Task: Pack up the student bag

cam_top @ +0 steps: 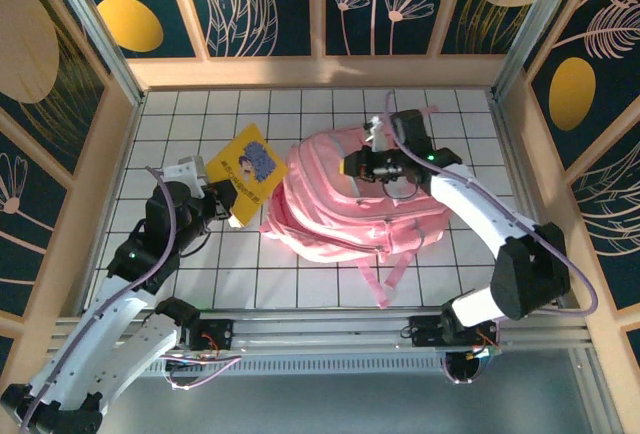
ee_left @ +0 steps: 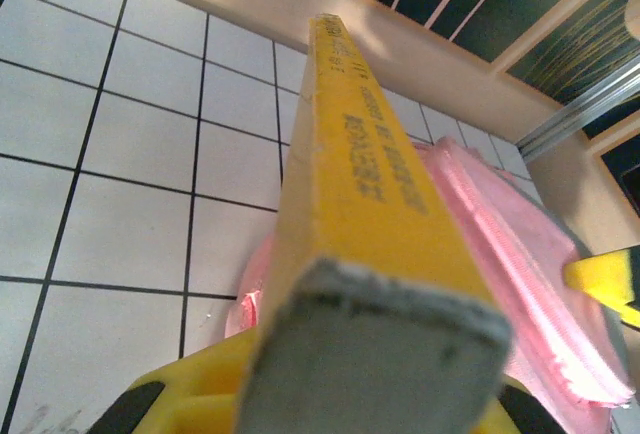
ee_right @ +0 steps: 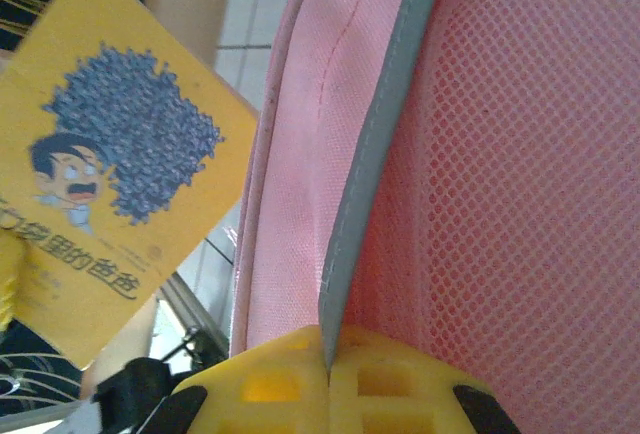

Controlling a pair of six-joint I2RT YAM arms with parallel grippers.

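Observation:
The student bag (cam_top: 350,216), pink and bulky, lies on the white tiled table right of centre. My right gripper (cam_top: 352,166) reaches over its top and is shut on the bag's grey-trimmed edge (ee_right: 380,134), pinched between the yellow fingers (ee_right: 270,389); pink mesh lining (ee_right: 520,174) shows beside the trim. My left gripper (cam_top: 222,199) is shut on a yellow book (cam_top: 247,167) with a cartoon cover, holding it off the table by the middle of one edge just left of the bag. In the left wrist view the book's spine (ee_left: 365,174) runs away from me toward the back wall.
Wooden walls with dark floral panels close in the table (cam_top: 200,264) on three sides. A metal rail (cam_top: 330,329) runs along the near edge. The bag's pink straps (cam_top: 388,276) trail toward the rail.

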